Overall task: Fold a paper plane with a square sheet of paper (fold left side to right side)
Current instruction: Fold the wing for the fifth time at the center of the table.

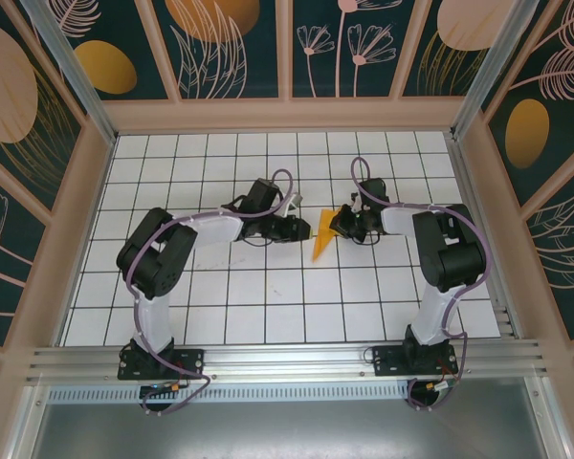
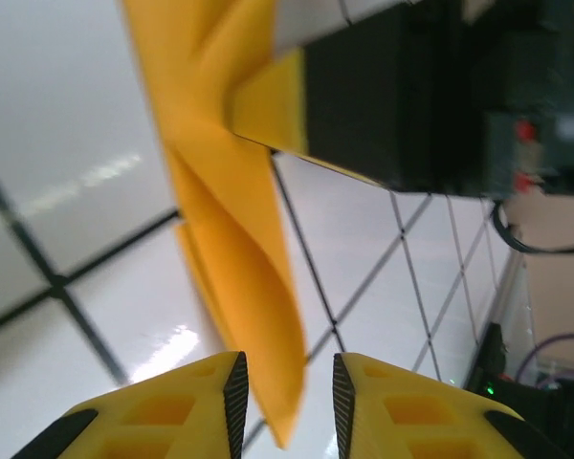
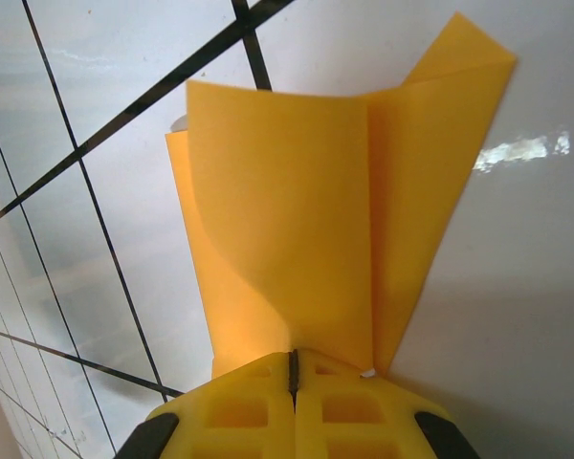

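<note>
The orange sheet of paper (image 1: 322, 232) is folded into a narrow, creased, pointed shape and lies on the tiled floor between both grippers. My right gripper (image 3: 293, 368) is shut on one end of the folded paper (image 3: 297, 220), whose flaps fan out ahead of the fingers. My left gripper (image 2: 289, 402) is open, its fingers apart; the loose tip of the paper (image 2: 234, 210) lies on the tiles beyond them. The right gripper's yellow finger (image 2: 268, 110) pinches the paper at the top of the left wrist view. From above, the left gripper (image 1: 301, 228) and right gripper (image 1: 337, 225) face each other.
The white tiled floor (image 1: 268, 287) with black grid lines spreads in front of the arms. Wooden-framed walls (image 1: 287, 115) with painted ovals close in the back and sides. The metal rail (image 1: 287, 359) with both arm bases runs along the near edge.
</note>
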